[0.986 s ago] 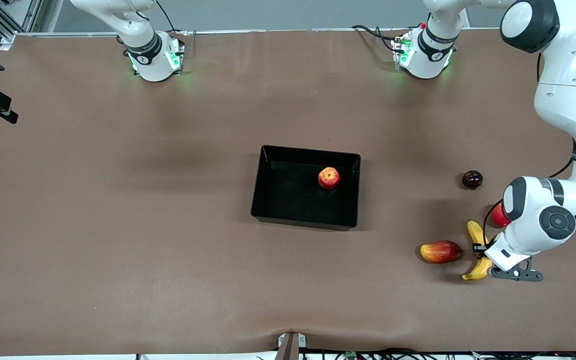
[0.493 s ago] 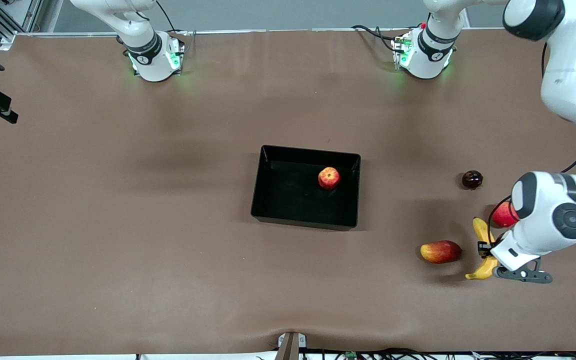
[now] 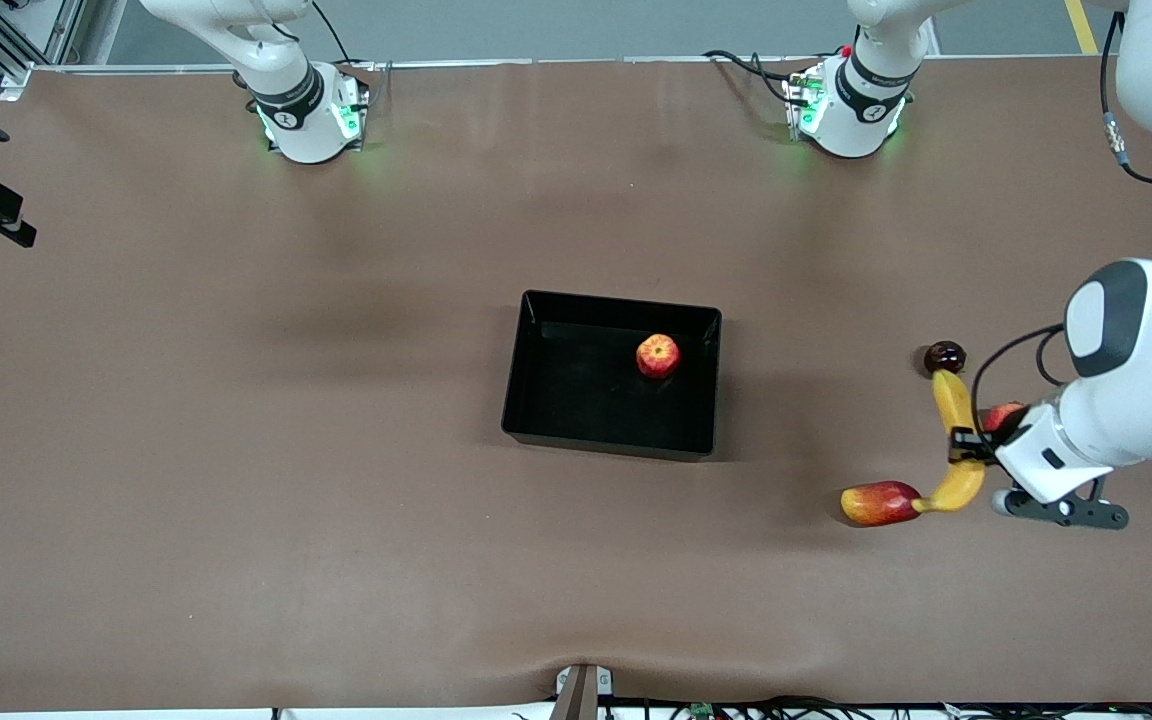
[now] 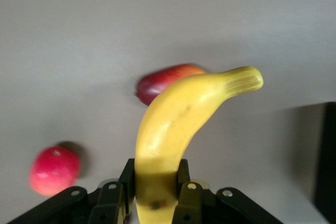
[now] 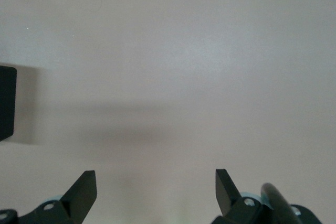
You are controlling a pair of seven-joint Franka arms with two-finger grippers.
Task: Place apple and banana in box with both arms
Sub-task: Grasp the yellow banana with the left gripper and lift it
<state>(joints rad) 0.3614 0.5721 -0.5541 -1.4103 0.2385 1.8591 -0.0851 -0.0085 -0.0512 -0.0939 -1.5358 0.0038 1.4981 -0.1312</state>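
The yellow banana [image 3: 953, 440] is gripped at its middle by my left gripper [image 3: 963, 447] and hangs in the air over the table at the left arm's end. In the left wrist view the fingers [image 4: 125, 179] clamp the banana [image 4: 178, 119]. The streaked red apple [image 3: 657, 355] lies in the black box [image 3: 606, 446] at mid-table, near the corner toward the left arm's base. My right gripper [image 5: 156, 187] is open and empty over bare table, with a dark edge, probably the box [image 5: 6, 103], at that view's side. It shows at the left edge of the front view.
A red-and-yellow mango-like fruit [image 3: 878, 503] lies under the banana's lower tip. A pinkish-red round fruit [image 3: 1002, 414] sits partly hidden by the left arm. A dark red fruit [image 3: 944, 357] lies by the banana's upper tip. The first two also show in the left wrist view [image 4: 54, 170].
My left gripper has lifted the banana off the table, and the left arm has risen. The apple, the box and the other fruits have not moved.
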